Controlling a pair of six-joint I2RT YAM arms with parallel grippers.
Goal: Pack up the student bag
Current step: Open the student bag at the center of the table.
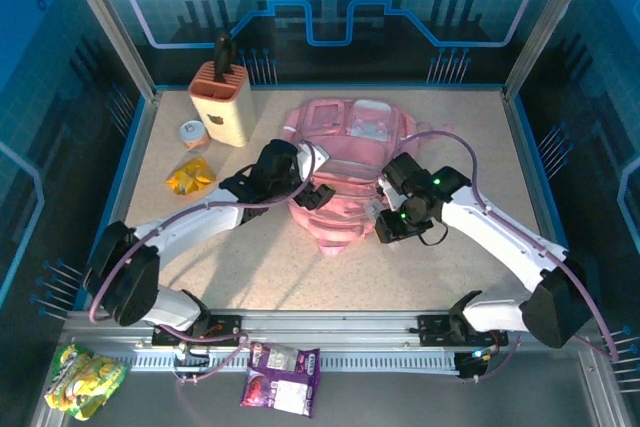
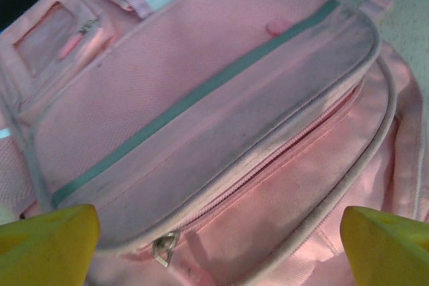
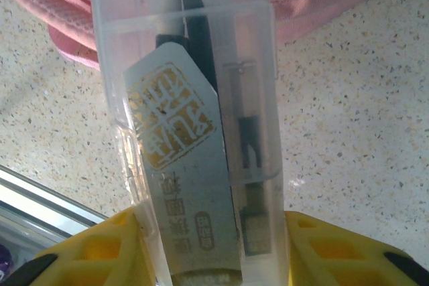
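Barely started, I judge: the student bag (image 1: 345,162) lies mid-table, its pocket zipped. My left gripper (image 2: 214,239) hangs spread above it. My right gripper (image 3: 214,246), at the bag's 4 o'clock, pinches a clear pen case (image 3: 194,132), not yet packed.

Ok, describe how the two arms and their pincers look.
Both the left arm and the right arm have glossy white links with black joint housings. A thin purple cable loops along each. Green lights glow on the right arm's black wrist. The left pincer and the right pincer have chunky yellow fingertips; the right ones show moulded cut-outs.
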